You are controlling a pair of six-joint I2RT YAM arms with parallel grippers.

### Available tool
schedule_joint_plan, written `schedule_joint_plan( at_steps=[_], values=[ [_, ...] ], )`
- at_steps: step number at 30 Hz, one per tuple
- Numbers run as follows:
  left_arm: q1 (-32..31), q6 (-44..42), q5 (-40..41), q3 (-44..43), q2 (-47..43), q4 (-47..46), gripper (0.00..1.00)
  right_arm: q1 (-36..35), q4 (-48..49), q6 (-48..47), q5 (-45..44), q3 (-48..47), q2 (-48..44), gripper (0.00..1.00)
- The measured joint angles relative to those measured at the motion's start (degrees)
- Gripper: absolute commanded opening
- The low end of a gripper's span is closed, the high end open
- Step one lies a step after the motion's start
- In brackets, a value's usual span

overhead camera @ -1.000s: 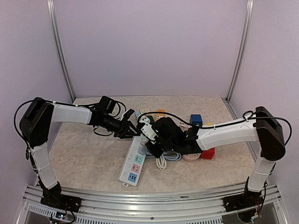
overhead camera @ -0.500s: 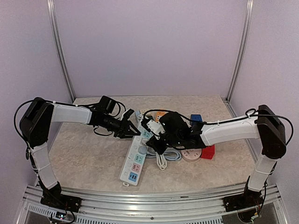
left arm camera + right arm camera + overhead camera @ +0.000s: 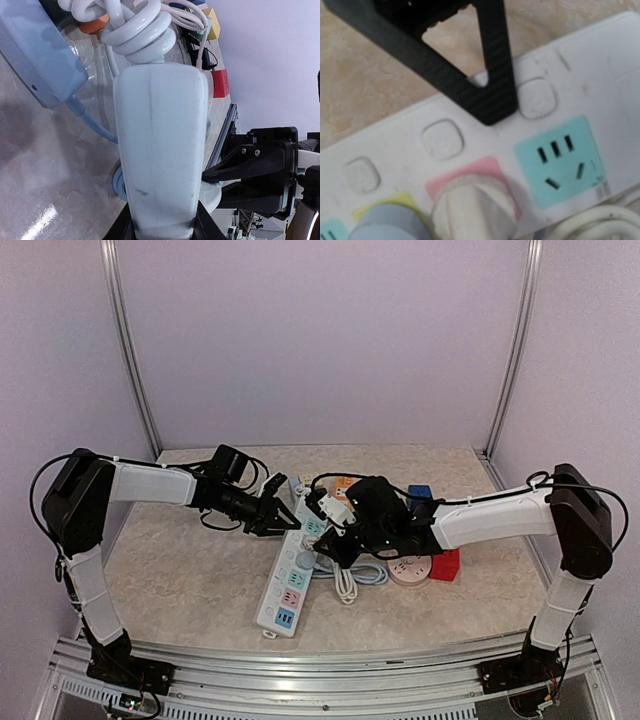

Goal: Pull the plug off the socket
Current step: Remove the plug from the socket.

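Left gripper pinched on the far end of the white power strip, bracing it. White plug sits seated in the pink socket, beside a grey-blue plug. Right gripper slightly open, probably holding something, tips over the strip face just above the white plug; contact unclear. Judgement: plug light, rigid, smooth, but its pins likely grip hard. Take the round body across its sides, not the cord, and pull straight out.
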State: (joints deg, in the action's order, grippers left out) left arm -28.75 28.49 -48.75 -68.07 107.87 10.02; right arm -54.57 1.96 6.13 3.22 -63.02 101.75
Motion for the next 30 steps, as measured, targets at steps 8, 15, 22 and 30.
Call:
schedule_joint_plan(
  at_steps=[8,15,22,30],
  values=[
    [0.0,0.0,0.1,0.0,0.0,0.0,0.0,-0.6,0.0,-0.2,-1.4,0.0,0.0,0.0],
    [0.0,-0.2,-0.2,0.0,0.0,0.0,0.0,-3.4,-2.1,-1.6,-8.3,-1.1,0.0,0.0],
    [0.0,-0.5,-0.2,0.0,0.0,0.0,0.0,-5.9,-5.6,-3.8,-14.9,-3.7,1.0,0.0],
    [0.0,-0.8,-0.1,0.0,0.0,-0.3,0.0,-7.2,-6.6,-5.6,-19.1,-4.6,1.4,0.0]
  ],
)
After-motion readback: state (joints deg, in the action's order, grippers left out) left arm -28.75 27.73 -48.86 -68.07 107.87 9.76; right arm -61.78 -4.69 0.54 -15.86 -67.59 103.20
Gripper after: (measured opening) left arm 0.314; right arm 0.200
